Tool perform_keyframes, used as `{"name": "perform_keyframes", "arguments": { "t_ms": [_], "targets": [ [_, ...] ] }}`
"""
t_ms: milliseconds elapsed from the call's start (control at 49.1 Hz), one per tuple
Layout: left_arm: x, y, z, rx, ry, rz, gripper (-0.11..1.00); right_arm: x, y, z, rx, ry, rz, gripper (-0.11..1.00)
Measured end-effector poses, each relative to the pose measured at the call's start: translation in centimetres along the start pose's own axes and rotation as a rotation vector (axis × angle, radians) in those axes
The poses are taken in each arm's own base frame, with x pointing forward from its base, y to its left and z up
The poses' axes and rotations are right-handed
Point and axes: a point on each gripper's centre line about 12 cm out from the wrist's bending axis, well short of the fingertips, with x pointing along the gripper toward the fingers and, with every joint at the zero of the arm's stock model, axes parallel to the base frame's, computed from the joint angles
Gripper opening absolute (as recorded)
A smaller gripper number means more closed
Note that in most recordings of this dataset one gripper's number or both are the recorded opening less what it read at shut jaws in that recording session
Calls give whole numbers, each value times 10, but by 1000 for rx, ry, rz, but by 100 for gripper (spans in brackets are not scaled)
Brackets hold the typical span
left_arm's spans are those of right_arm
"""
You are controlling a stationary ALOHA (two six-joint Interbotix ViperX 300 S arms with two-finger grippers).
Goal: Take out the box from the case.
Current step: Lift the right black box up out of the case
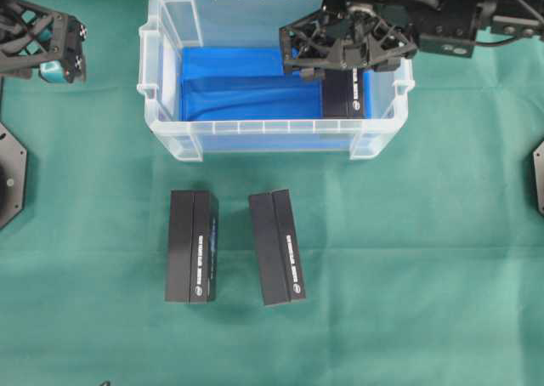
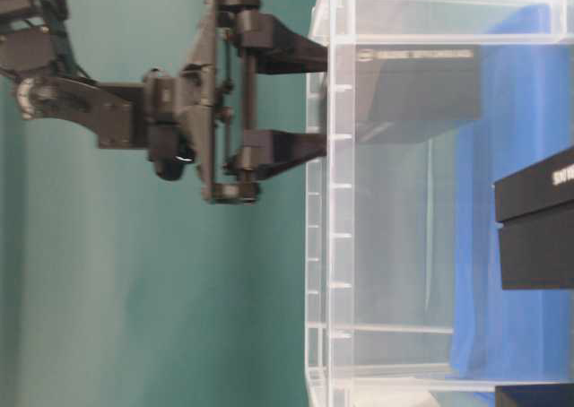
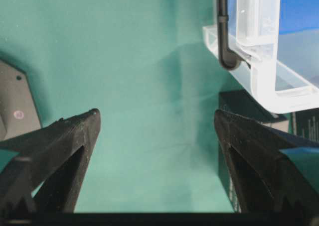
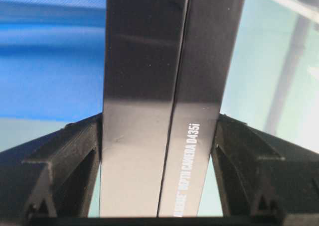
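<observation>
The case (image 1: 255, 131) is a clear plastic bin with a blue cloth (image 1: 229, 84) on its bottom. A black box (image 1: 344, 97) stands at its right end. My right gripper (image 1: 344, 59) reaches into the case and is shut on this box. In the right wrist view both fingers (image 4: 75, 141) press the sides of the box (image 4: 159, 76). The table-level view shows the right gripper (image 2: 305, 98) passing over the case wall (image 2: 341, 246) onto the box (image 2: 413, 89). My left gripper (image 1: 75, 50) hovers open and empty at the far left; the left wrist view shows only cloth between the tips of the left gripper (image 3: 157, 119).
Two more black boxes lie on the green cloth in front of the case, one on the left (image 1: 191, 246) and one on the right (image 1: 277, 246). Black mounting plates (image 1: 10, 178) sit at the left and right table edges. The case's corner (image 3: 264, 81) shows in the left wrist view.
</observation>
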Motion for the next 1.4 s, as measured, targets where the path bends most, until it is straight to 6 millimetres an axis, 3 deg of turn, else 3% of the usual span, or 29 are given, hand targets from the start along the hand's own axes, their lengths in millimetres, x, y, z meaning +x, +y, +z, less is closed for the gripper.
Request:
{"name": "perform_keyframes", "arguments": {
  "t_ms": [488, 997, 1404],
  "targets": [
    [0, -2, 1, 10, -10, -21, 98, -71, -3, 5, 31, -11, 35, 66],
    [0, -2, 1, 10, -10, -21, 98, -121, -4, 6, 34, -32, 34, 66],
    [0, -2, 1, 10, -10, -21, 98, -128, -6, 6, 34, -45, 26, 66]
  ]
}}
